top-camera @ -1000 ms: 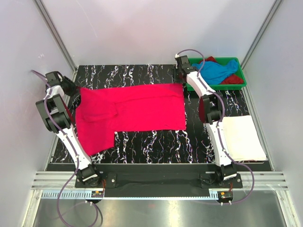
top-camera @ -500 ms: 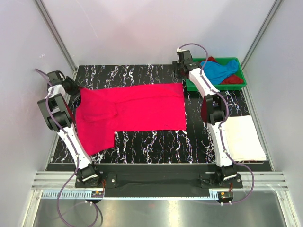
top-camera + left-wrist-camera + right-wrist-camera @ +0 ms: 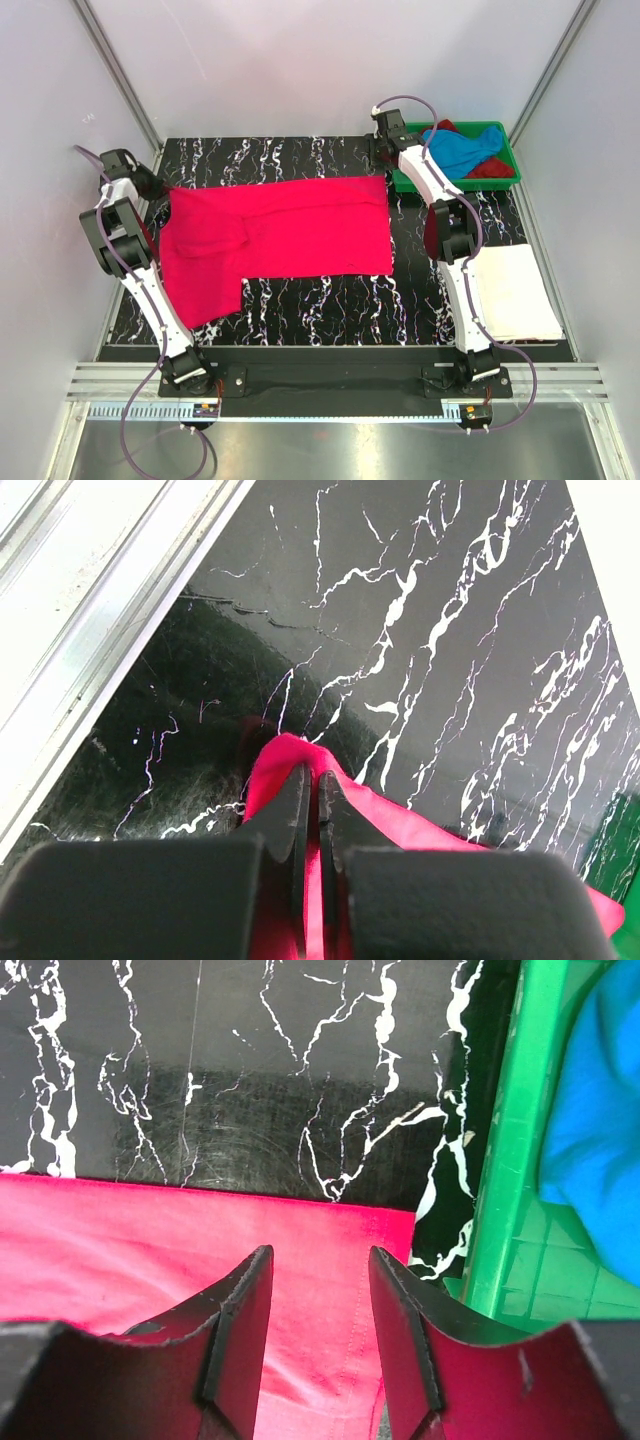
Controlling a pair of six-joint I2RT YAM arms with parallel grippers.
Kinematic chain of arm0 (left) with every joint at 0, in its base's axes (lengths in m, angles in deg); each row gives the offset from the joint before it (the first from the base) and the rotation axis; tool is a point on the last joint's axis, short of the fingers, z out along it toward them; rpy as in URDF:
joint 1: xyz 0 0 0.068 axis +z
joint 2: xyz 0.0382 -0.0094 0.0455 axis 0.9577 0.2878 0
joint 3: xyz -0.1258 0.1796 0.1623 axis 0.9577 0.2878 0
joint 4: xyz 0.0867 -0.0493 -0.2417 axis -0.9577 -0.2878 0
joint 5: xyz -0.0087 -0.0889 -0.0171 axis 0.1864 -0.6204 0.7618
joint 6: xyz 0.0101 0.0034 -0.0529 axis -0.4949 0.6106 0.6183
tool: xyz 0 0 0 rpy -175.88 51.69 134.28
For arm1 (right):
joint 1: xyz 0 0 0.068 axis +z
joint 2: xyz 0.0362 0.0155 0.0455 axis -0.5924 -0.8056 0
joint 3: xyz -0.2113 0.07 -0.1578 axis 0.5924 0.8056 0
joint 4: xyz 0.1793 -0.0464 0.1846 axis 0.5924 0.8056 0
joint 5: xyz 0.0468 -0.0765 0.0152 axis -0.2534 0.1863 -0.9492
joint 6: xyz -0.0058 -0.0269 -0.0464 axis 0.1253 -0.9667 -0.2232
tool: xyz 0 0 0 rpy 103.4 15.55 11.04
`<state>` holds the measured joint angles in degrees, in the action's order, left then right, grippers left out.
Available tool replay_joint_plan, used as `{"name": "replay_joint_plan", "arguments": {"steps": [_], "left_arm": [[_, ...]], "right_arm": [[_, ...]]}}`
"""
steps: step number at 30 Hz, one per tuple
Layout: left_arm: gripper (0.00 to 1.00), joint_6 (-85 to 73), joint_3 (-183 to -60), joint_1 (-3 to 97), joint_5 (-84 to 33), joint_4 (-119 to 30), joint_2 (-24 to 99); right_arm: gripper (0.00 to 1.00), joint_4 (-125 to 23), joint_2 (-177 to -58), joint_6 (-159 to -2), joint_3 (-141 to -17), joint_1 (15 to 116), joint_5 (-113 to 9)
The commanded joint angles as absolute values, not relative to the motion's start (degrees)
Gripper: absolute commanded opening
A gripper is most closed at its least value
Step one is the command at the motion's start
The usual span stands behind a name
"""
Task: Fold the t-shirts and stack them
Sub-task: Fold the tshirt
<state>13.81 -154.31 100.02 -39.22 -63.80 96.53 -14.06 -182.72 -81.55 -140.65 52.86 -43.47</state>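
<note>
A hot pink t-shirt (image 3: 280, 230) lies spread across the black marbled table. At its far left corner my left gripper (image 3: 160, 187) is shut on a pinched-up fold of the pink cloth (image 3: 380, 815); the left wrist view shows the jaws (image 3: 312, 780) nearly together with cloth between them. My right gripper (image 3: 383, 160) stands open over the shirt's far right corner (image 3: 150, 1250), both its fingers (image 3: 320, 1260) above the cloth with nothing gripped. A sky blue shirt (image 3: 460, 150) and a dark red one (image 3: 492, 168) sit crumpled in the tray. A white shirt (image 3: 515, 290) lies folded at the near right.
The green plastic tray (image 3: 510, 182) stands at the back right, its rim (image 3: 510, 1140) just right of my right gripper. An aluminium rail (image 3: 90, 630) borders the table's left edge close to my left gripper. White walls enclose the table.
My left gripper has closed on the pink shirt's far left corner. The right arm rose slightly above the shirt's far right corner and stays open.
</note>
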Motion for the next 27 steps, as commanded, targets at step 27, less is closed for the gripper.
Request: {"name": "replay_joint_plan", "arguments": {"steps": [27], "left_arm": [[0.0,13.7,-145.5,110.4,-27.8,-55.7,86.4]], "right_arm": [[0.52,-13.7,-185.4,-81.6,-143.7,52.8,-46.0]]}}
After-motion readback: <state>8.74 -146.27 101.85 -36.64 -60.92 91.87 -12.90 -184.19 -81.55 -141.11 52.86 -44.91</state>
